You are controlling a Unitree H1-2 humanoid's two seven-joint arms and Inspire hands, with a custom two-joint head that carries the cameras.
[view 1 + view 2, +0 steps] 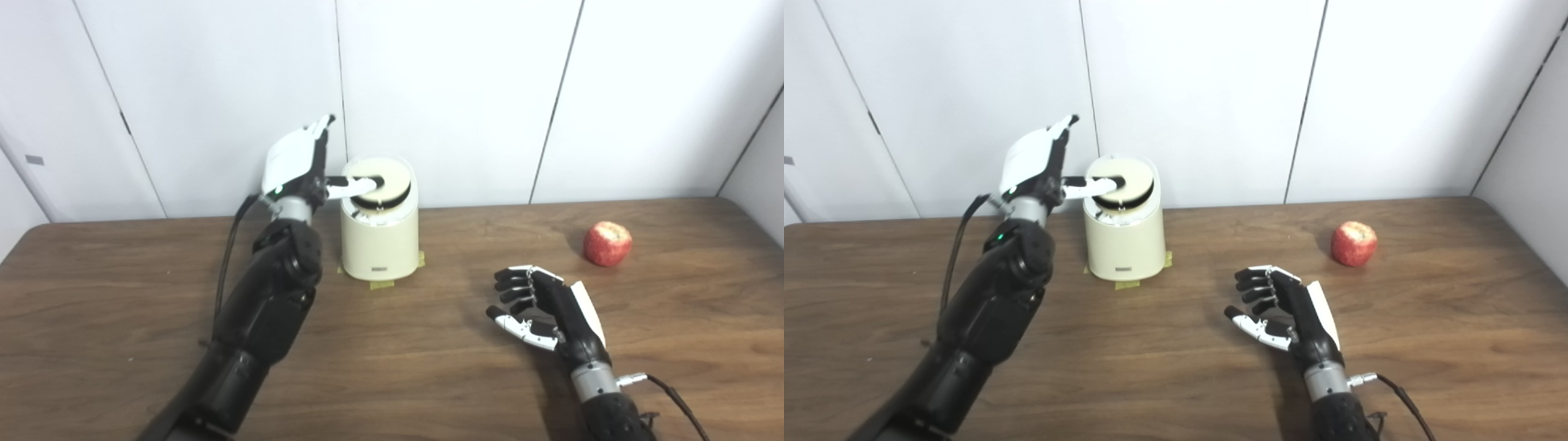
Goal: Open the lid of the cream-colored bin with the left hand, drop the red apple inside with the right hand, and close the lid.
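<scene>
Item: cream-colored bin (380,236), upright near the back edge of the wooden table (429,367), standing on yellowish tape tabs (381,284) that show at its base. Lid (383,182): round, tilted, with a dark gap under its front edge, so it reads as partly raised. Left hand (298,162): raised beside the bin's top, thumb (350,187) laid across onto the lid, the other fingers pointing upward and apart from it; it grips nothing firmly (contact looks like a press or hook only). Right hand (1283,312): resting low over the table, fingers loosely curled and apart, empty. Red apple (1354,243): on the table to the right, well apart from both the bin and the right hand, untouched. Risks, as judged: the lid is held by one digit alone, so it may slip and drop shut before the apple arrives; a sideways push from the thumb could tip or shift the light bin despite the tape; the apple, being round, may roll off toward the table's right edge if nudged during the reach.
</scene>
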